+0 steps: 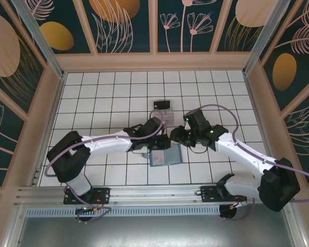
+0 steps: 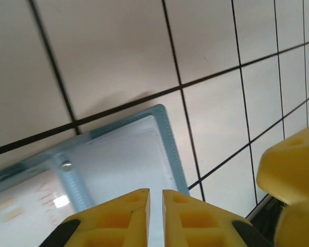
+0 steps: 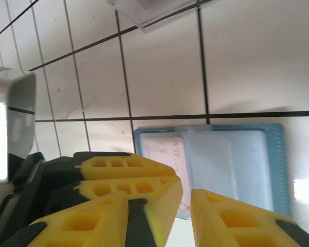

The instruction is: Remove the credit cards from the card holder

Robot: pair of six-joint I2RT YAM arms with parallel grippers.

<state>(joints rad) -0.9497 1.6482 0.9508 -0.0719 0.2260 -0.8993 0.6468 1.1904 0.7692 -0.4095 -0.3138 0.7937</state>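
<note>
The teal card holder point(image 1: 167, 157) lies open and flat on the tiles between both arms. The pale card point(image 3: 170, 154) with pinkish letters sits in its left pocket, also seen in the left wrist view point(image 2: 26, 200). My left gripper point(image 2: 155, 193) hovers low over the holder point(image 2: 118, 154), its fingers point(image 3: 129, 172) shut to a sliver with nothing between them. Close beside it, my right gripper point(image 3: 187, 193) is open by a narrow gap above the holder's point(image 3: 247, 159) far edge, by the pale card. The dark card point(image 1: 162, 104) lies in the back end of the clear plastic tray.
A clear plastic tray point(image 1: 166, 115) sits just beyond the two grippers, holding the dark card; its corner point(image 3: 154, 10) shows in the right wrist view. The two wrists nearly touch over the holder. White tiled floor extends on all sides to the wooden walls.
</note>
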